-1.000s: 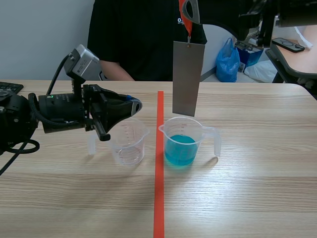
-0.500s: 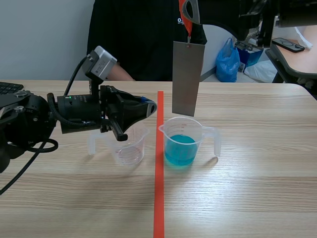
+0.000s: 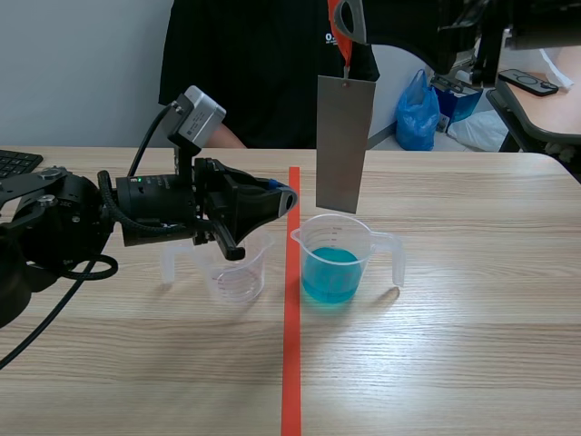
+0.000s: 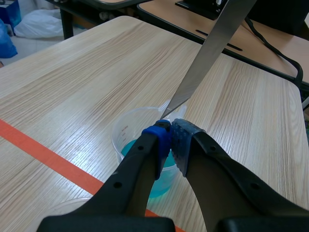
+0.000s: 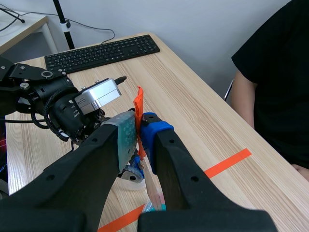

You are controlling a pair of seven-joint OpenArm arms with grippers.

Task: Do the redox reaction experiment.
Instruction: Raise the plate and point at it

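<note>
Left gripper [image 4: 171, 139] has its two fingers brought together with only a sliver between the dotted pads and nothing caught there; it hovers just to the left of the blue-liquid beaker [image 3: 338, 259], higher than the rim, with its tips aimed at the lower corner of the metal sheet [image 3: 344, 143], and whether they touch that corner cannot be told. Straight over the same beaker the sheet hangs upright, its lower edge just above the rim and clear of the blue liquid. High above the beaker, the right gripper [image 5: 140, 123] is clamped on the orange clip [image 5: 138, 104] from which the sheet dangles. Just left of the beaker, across the orange tape line and under the left gripper, stands an empty clear beaker [image 3: 234, 268]. Beyond the beaker, at the table's far side, sits a person in a black shirt [image 3: 263, 73]; a keyboard [image 5: 104, 50] lies far off to its left
</note>
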